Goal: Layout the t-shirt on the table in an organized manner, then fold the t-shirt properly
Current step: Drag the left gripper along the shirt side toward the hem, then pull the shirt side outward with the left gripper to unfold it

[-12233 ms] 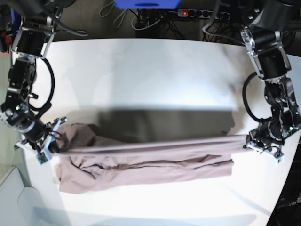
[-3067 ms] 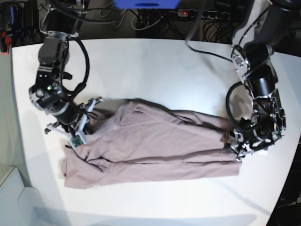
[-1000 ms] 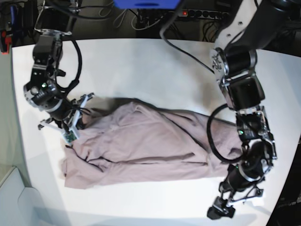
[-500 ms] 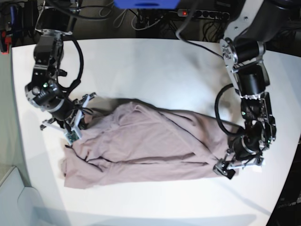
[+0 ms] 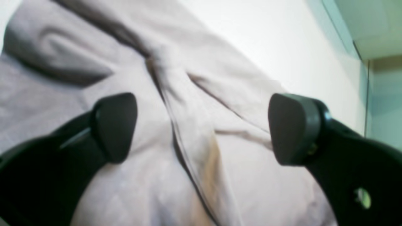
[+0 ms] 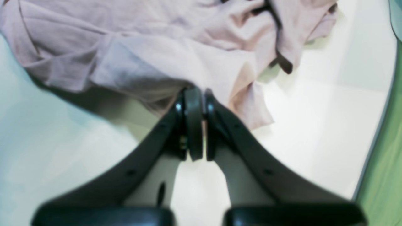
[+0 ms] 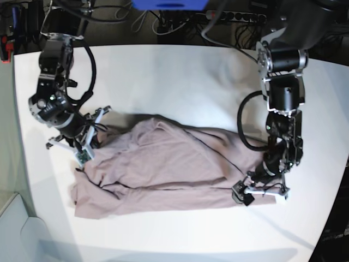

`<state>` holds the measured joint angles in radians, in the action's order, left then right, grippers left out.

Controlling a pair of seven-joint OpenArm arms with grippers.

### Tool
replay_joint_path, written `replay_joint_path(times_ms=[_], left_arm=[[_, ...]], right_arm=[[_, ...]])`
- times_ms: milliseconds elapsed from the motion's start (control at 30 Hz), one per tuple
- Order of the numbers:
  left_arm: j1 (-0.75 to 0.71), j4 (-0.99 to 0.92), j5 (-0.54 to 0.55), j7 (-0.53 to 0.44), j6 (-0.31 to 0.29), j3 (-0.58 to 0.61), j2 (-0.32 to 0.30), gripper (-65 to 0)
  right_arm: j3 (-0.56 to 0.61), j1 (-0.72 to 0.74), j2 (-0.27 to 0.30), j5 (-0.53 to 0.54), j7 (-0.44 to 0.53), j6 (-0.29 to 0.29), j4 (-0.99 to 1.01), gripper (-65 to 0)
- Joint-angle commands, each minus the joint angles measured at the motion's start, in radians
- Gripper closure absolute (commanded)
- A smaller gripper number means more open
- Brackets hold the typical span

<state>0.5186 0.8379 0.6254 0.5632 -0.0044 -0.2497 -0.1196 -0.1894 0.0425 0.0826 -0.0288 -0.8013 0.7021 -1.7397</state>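
While the right gripper [image 6: 198,103] pinches an edge of the crumpled dusty-mauve cotton t-shirt [image 7: 169,169] on the smooth white table [image 7: 174,82], the left gripper [image 5: 201,128], spread wide and empty over a ridge, could seize doubled layers and drag wrinkles in.

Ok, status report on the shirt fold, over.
Left end effector open over the t-shirt. Right end effector shut on the t-shirt edge. T-shirt rumpled on the table. Nothing in the way.
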Motion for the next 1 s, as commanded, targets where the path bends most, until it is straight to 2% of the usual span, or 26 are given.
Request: replay_joint_path(times_ms=[0,200,300,333,533,733,967], left_arm=[[0.036,0.004,0.011,-0.025,-0.013,0.006,-0.004,-65.0],[0.091,-0.078,0.011,-0.039,-0.016,0.019,-0.005,-64.6],[0.099,-0.076,0.011,-0.039,-0.016,0.013,-0.005,-45.7],[0.1,-0.076,0.011,-0.039,-0.015,0.011,-0.005,-42.4],[0.116,-0.085,0.011,-0.048,-0.013,0.011,-0.004,-43.3],[0.113,-0.088,0.011,-0.121,-0.006,0.011,-0.005,-43.4],[0.113,-0.09,0.011,-0.128,-0.004,0.01,-0.002,-43.4]], right_arm=[[-0.003,0.015,0.006,0.01,0.021,-0.004,-0.015,0.0],[-0.003,0.015,0.009,0.01,0.021,-0.004,-0.015,0.0],[-0.003,0.015,0.009,0.01,0.021,-0.004,-0.015,0.0],[-0.003,0.015,0.009,0.01,0.021,-0.004,-0.015,0.0],[-0.003,0.015,0.009,0.01,0.021,-0.004,-0.015,0.0],[-0.003,0.015,0.01,0.01,0.021,-0.004,-0.015,0.0],[-0.003,0.015,0.01,0.01,0.021,-0.004,-0.015,0.0]])
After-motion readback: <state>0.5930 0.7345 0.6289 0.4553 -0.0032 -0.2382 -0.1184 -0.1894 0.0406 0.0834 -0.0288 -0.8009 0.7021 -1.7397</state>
